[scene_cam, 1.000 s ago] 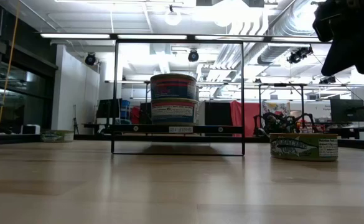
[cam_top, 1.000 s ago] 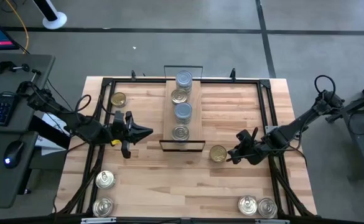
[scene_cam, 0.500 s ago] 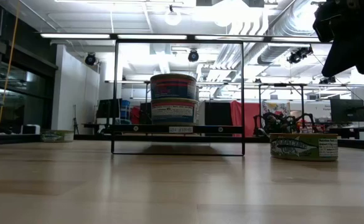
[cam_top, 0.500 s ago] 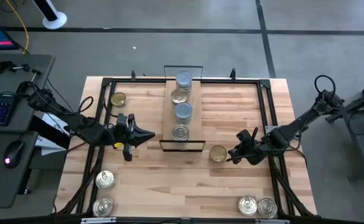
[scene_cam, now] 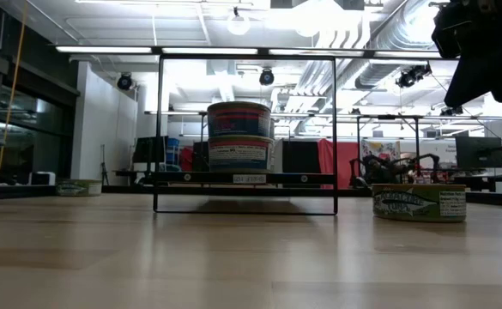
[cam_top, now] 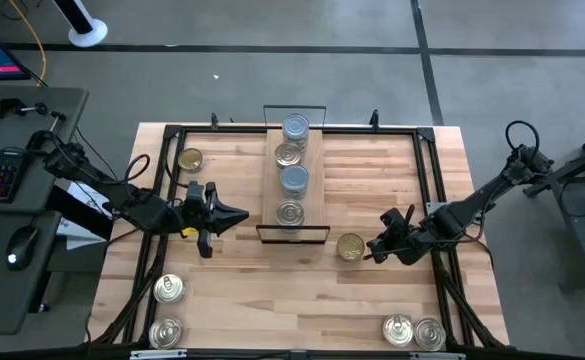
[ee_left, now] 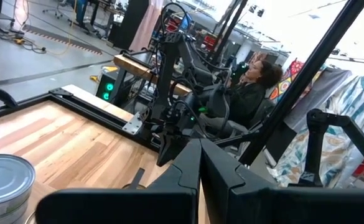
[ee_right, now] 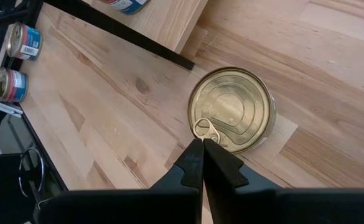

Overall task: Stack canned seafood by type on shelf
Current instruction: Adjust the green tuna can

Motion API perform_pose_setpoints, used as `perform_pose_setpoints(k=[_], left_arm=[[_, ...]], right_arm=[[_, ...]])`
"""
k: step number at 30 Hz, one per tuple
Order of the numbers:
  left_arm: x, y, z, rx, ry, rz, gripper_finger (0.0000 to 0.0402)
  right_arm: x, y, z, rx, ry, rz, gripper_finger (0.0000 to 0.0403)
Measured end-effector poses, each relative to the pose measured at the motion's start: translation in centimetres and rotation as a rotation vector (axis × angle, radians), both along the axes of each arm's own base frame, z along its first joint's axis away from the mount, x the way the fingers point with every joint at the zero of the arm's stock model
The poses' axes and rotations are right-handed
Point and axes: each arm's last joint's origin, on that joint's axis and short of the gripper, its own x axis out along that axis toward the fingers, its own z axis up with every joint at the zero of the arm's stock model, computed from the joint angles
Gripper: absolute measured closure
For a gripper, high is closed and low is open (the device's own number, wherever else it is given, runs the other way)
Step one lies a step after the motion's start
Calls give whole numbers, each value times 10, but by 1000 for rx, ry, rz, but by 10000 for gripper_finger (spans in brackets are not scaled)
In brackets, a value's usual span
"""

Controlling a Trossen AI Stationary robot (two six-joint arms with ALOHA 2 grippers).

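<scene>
Task part complete. In the high view, the shelf (cam_top: 294, 200) sits at the centre of the table (cam_top: 232, 300) and carries four tin positions in a row: a silver-blue top (cam_top: 295, 126) at the 12 o'clock end, a plain silver top (cam_top: 288, 155) next, another silver-blue top (cam_top: 293, 178), then a plain silver top (cam_top: 290, 213) at the 6 o'clock end. The low view shows at least one two-high stack (scene_cam: 238, 137).

Outstanding on the tabletop:
- one gold tin (cam_top: 189, 160) at 10 o'clock;
- two tins (cam_top: 168, 310) at 7 o'clock;
- two tins (cam_top: 413, 331) at 5 o'clock;
- one gold tin (cam_top: 350, 247) at 4 o'clock of the shelf.

The right gripper (cam_top: 378, 249) is clenched and empty, just beside that last tin. The left gripper (cam_top: 234, 214) is clenched and empty, at 9 o'clock of the shelf.
</scene>
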Motion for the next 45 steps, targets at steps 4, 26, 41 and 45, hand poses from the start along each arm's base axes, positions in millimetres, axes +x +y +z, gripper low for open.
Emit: perform_pose_setpoints(k=[4, 26, 41, 45], left_arm=[[0, 0, 0, 6, 0, 1, 402], [28, 56, -30, -246, 157, 297, 402], [42, 177, -79, -221, 547, 217, 401], [30, 209, -74, -193, 480, 179, 402]], right_arm=[[0, 0, 0, 1, -1, 0, 402], [60, -85, 40, 6, -461, -101, 403], [117, -152, -38, 208, -312, -105, 403], [139, -158, -40, 226, -303, -123, 403]])
